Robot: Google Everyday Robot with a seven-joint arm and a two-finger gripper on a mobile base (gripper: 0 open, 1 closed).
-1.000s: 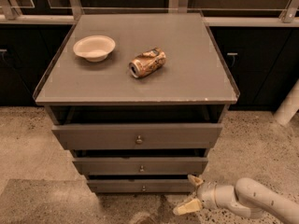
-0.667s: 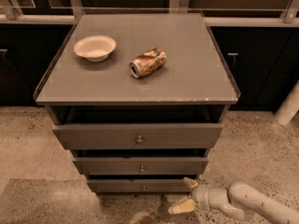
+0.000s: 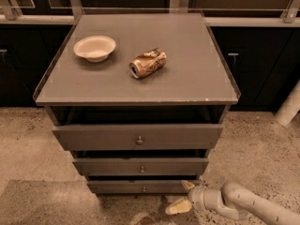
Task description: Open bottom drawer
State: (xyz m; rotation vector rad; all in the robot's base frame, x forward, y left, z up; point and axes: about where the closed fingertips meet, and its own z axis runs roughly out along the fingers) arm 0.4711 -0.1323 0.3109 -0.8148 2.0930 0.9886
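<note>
Grey bottom drawer (image 3: 117, 187) has the tool (image 3: 183, 196) just beside its right end, low over the floor (image 3: 37, 144), tan fingers (image 3: 178, 206) spread apart, gripping nothing.

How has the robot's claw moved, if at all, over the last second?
Yes. The gripper, low near the floor with its fingers open, has crept left, closer to the right end of the bottom drawer.
</note>
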